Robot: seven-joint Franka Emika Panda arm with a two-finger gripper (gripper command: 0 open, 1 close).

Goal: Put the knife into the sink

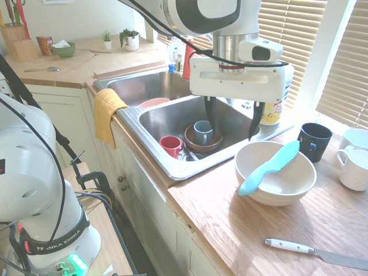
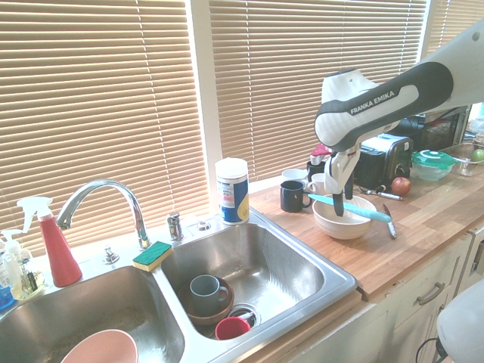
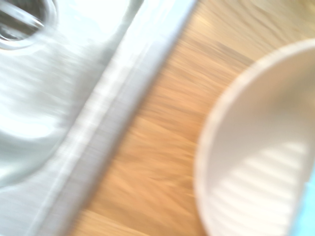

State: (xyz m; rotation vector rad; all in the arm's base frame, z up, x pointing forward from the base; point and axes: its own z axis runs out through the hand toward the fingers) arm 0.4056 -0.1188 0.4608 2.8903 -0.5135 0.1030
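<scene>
The light turquoise knife [image 1: 269,168] [image 2: 352,209] lies slanted across the rim of a white bowl [image 1: 287,187] [image 2: 342,225] on the wooden counter. A turquoise sliver of it shows in the blurred wrist view beside the bowl [image 3: 256,147]. The sink [image 1: 167,118] [image 2: 272,276] is the steel basin next to the bowl, with cups in it. My gripper [image 1: 232,122] [image 2: 338,195] hangs open and empty above the sink's rim [image 3: 113,123] and the counter strip, just on the sink side of the bowl. Its fingertips are well above the bowl's rim.
In the sink are a red cup [image 1: 171,145] and a grey cup [image 1: 202,131] in a brown bowl. A wipes canister [image 1: 275,95], black mug [image 1: 314,141], white mugs [image 1: 355,167] and a white-handled knife [image 1: 313,252] stand around the bowl. The other basin [image 2: 83,318] holds a pink bowl.
</scene>
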